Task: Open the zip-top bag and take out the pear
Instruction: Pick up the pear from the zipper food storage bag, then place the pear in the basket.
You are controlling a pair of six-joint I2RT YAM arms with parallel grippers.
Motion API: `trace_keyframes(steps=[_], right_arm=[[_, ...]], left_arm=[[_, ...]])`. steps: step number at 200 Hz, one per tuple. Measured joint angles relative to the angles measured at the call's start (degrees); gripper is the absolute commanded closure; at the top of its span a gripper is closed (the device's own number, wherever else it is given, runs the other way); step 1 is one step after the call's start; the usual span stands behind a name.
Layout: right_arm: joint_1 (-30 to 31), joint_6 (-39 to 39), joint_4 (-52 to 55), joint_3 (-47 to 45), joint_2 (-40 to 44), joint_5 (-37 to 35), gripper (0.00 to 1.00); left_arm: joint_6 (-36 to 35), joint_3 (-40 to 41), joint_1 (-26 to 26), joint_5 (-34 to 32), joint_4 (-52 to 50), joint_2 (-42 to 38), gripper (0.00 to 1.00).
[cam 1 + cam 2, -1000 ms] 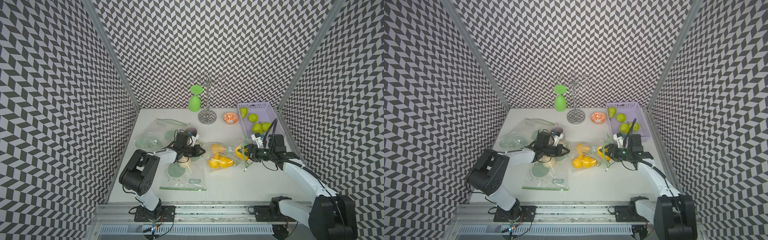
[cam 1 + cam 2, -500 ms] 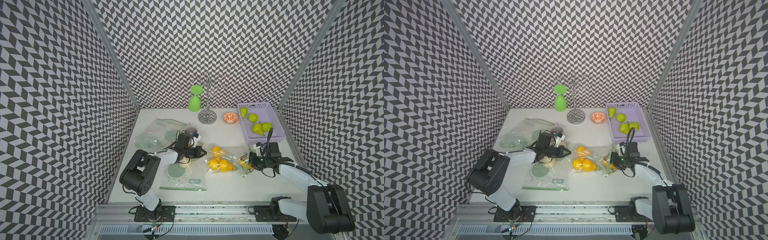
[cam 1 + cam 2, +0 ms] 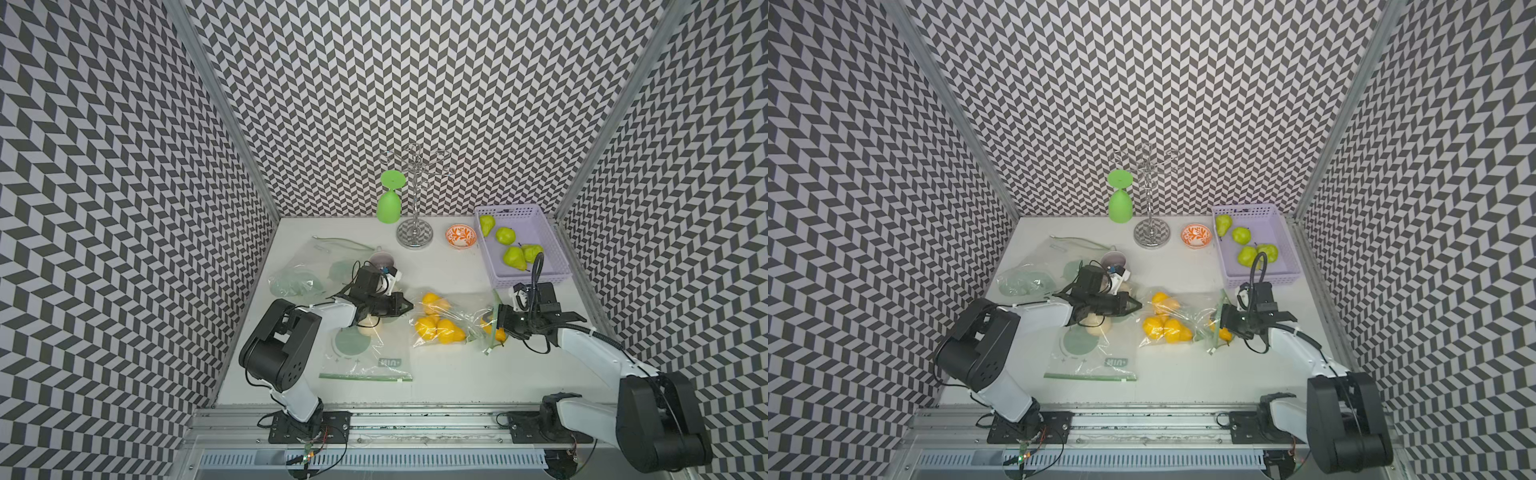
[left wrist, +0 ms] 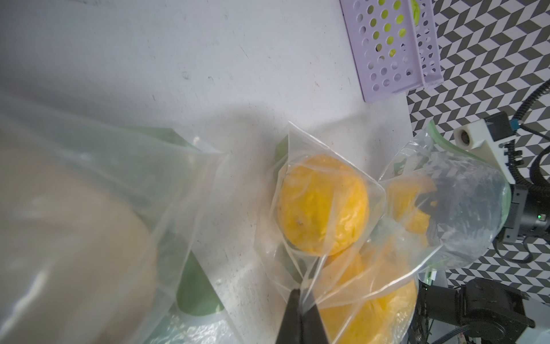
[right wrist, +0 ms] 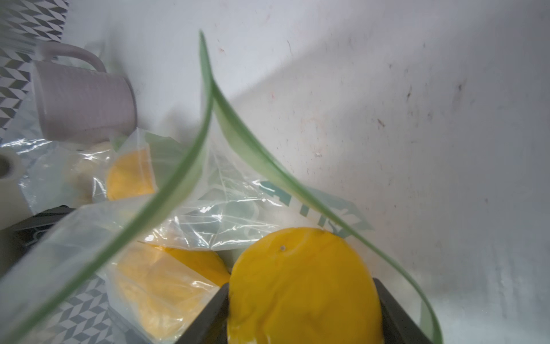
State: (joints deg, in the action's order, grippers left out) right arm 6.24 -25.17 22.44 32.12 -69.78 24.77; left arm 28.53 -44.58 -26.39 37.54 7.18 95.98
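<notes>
A clear zip-top bag (image 3: 453,316) (image 3: 1183,313) with yellow pears in it lies mid-table. Its green zip strip (image 5: 178,184) gapes open. My left gripper (image 3: 409,307) (image 4: 300,300) is shut on the film at the bag's closed end, beside a bagged yellow pear (image 4: 323,205). At the bag's mouth my right gripper (image 3: 496,322) (image 5: 303,312) is shut on one yellow pear (image 5: 303,286) (image 3: 1224,333), between the two zip strips. Black fingers (image 5: 208,315) press the pear from both sides.
A purple basket (image 3: 528,282) holding green pears (image 3: 505,236) stands at the back right, close behind my right arm. An orange bowl (image 3: 461,237), a metal stand (image 3: 414,239) and a green glass (image 3: 389,203) line the back. Other zip bags (image 3: 365,353) and a mug (image 3: 380,259) lie left.
My right gripper has moved a little toward the front edge with the bag's mouth, and the bag has shifted with it. The left gripper has kept its hold.
</notes>
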Motion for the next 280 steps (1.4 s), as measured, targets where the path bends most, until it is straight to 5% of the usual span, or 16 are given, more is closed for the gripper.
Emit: trace_keyframes(steps=[83,144,194,234,280], right_arm=[[-0.98,0.11,11.04,9.42,9.66,-4.48,0.42],[-9.33,-0.57,13.62,18.67,11.52,-6.51,0.44],[-11.19,-0.55,3.48,32.74,-11.5,-5.97,0.42],[-9.16,0.46,-0.22,45.31,-34.6,-4.79,0.2],[-7.93,1.81,0.31,46.93,-37.92,-5.46,0.17]], left_arm=[[0.02,0.2,0.83,-0.2,0.04,-0.13,1.0],[0.31,0.66,1.29,-0.2,0.04,-0.87,1.0],[0.31,0.66,1.29,0.24,0.04,-0.87,1.0],[0.48,0.66,1.25,0.87,0.04,-0.87,1.0],[0.48,0.66,0.87,0.98,0.04,-0.87,1.0]])
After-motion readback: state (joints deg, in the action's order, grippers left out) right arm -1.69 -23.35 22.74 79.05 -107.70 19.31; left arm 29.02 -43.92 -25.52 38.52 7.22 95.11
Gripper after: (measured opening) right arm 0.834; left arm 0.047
